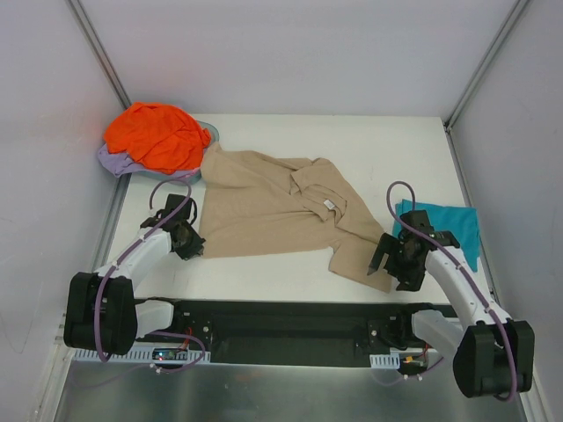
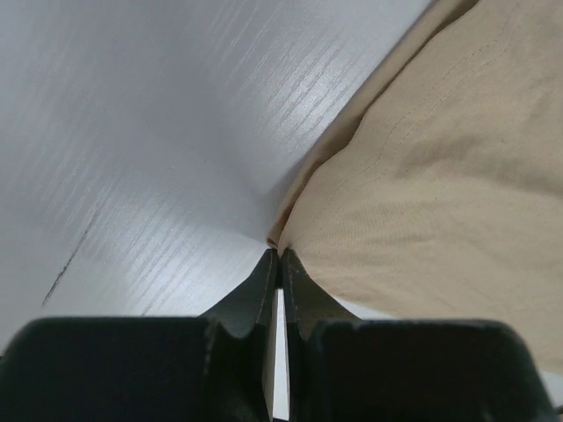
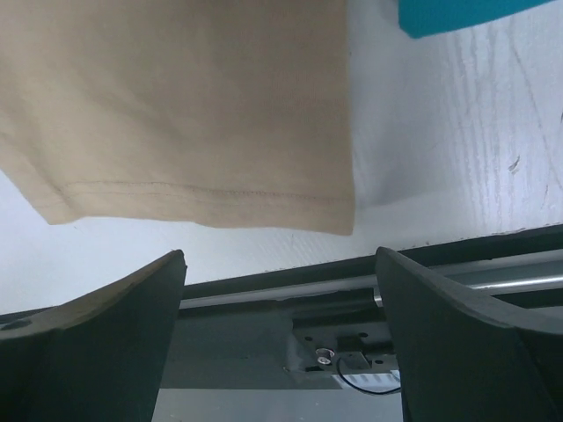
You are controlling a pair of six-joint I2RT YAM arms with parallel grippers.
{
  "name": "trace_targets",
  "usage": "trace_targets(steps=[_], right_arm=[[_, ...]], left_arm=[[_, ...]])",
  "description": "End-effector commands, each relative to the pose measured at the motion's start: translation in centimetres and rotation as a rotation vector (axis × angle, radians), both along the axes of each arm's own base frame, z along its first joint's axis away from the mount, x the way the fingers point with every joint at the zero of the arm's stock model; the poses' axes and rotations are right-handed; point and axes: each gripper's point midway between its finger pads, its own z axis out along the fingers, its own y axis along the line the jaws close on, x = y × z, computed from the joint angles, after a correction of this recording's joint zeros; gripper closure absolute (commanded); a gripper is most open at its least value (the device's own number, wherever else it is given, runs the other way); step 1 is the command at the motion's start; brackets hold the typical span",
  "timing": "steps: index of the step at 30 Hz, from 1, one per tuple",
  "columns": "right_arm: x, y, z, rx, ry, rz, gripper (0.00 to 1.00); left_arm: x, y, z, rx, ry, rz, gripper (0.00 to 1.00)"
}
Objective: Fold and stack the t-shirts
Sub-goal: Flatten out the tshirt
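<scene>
The tan t-shirt (image 1: 264,207) lies spread and rumpled in the middle of the table. My left gripper (image 1: 187,243) is at its near left corner; in the left wrist view the jaws (image 2: 279,257) are shut with the tan corner (image 2: 422,167) pinched at their tips. My right gripper (image 1: 390,264) is open and empty just past the tan sleeve's hem (image 3: 202,114), near the table's front edge. The teal t-shirt (image 1: 447,224) lies at the right, behind my right arm, and shows in the right wrist view (image 3: 449,13). The orange t-shirt (image 1: 154,136) is heaped on the lavender t-shirt (image 1: 113,163) at the back left.
A teal-grey basin rim (image 1: 212,133) shows under the orange and lavender heap. The black rail (image 1: 281,321) with both arm bases runs along the near edge of the white table (image 1: 369,141). Grey walls close in the left, back and right.
</scene>
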Motion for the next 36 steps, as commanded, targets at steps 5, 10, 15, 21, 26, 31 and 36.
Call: trace_targets(steps=[5,10,15,21,26,31,36], right_arm=[[-0.3,-1.1,-1.3,-0.159,0.072,-0.048,0.2],[0.0,-1.5,-2.4,-0.199,0.124,-0.066,0.3],[0.1,-0.6,-3.4,-0.155,0.153,-0.057,0.44],[0.5,0.0,-3.9,-0.126,0.151,-0.052,0.61],[1.3,1.6,-4.4,-0.048,0.146,-0.025,0.88],[4.3,2.1,-1.6,-0.02,0.006,0.012,0.99],[9.1,2.3,8.3,-0.007,-0.334,0.047,0.99]], left_arm=[[-0.9,1.1,-0.5,0.061,0.011,-0.02,1.0],[-0.9,1.4,-0.5,0.074,0.006,-0.026,1.0],[-0.8,1.2,-0.4,0.066,0.003,-0.032,1.0],[-0.2,1.0,0.3,0.055,-0.025,-0.031,1.0],[0.3,0.6,1.2,0.037,-0.06,-0.034,1.0],[1.5,-0.4,4.1,-0.014,-0.167,-0.068,1.0],[3.8,-1.4,11.1,-0.073,-0.396,-0.081,1.0]])
